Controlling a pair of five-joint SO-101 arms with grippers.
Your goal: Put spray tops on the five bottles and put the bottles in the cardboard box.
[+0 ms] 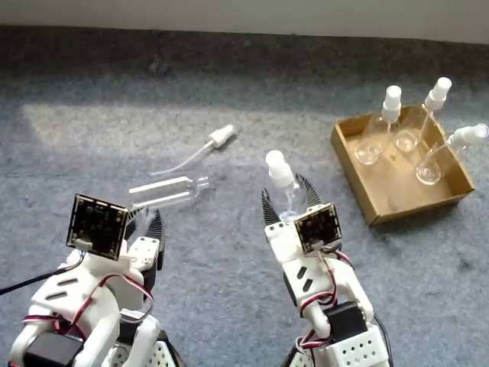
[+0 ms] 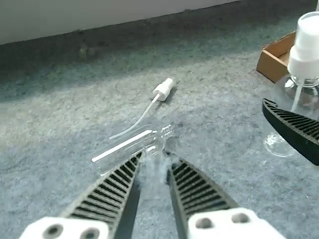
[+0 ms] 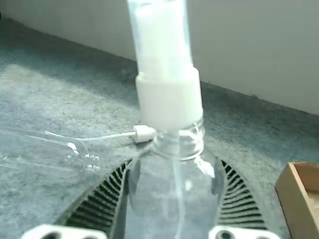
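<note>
A clear bottle (image 1: 284, 200) with a white spray top (image 1: 277, 168) is held upright above the carpet, and my right gripper (image 1: 284, 189) is shut on its body. In the right wrist view the fingers (image 3: 99, 201) flank the bottle (image 3: 172, 194) under its spray top (image 3: 167, 84). A capless bottle (image 1: 168, 191) lies on its side. My left gripper (image 1: 145, 222) sits just behind its base, open a little with nothing between the fingers (image 2: 112, 191). A loose spray top (image 1: 220, 137) with its tube lies beyond that bottle (image 2: 134, 144). The cardboard box (image 1: 351, 172) holds three capped bottles (image 1: 382, 130).
Grey carpet covers the whole floor, and a pale wall runs along the far edge. The box (image 2: 276, 57) stands to the right of both arms. Open carpet lies between the held bottle and the box.
</note>
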